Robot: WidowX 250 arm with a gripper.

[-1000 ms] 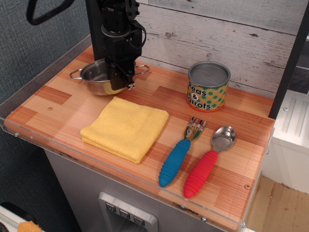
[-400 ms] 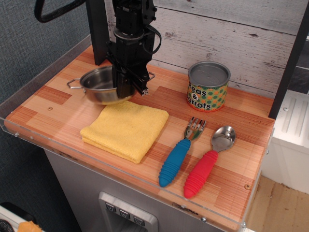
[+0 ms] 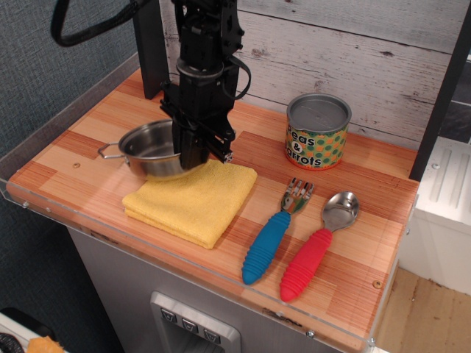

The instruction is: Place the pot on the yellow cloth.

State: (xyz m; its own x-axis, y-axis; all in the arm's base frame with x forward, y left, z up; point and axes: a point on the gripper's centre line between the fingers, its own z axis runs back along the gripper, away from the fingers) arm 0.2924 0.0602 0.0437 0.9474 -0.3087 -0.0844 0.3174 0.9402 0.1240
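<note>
The shiny steel pot (image 3: 151, 149) hangs over the far left corner of the yellow cloth (image 3: 193, 203); its left wire handle sticks out to the left. My black gripper (image 3: 200, 153) comes down from above and is shut on the pot's right rim. I cannot tell whether the pot's base touches the cloth or is just above it. The cloth lies flat at the front middle of the wooden table. The pot's right handle is hidden behind the gripper.
A peas-and-carrots tin can (image 3: 317, 131) stands at the back right. A blue-handled fork (image 3: 274, 234) and a red-handled spoon (image 3: 315, 250) lie right of the cloth. A clear rail (image 3: 184, 261) edges the table's front. A plank wall stands behind.
My gripper has carried the pot forward from the back left of the table to above the cloth's far left corner. The cloth, can and cutlery have not moved.
</note>
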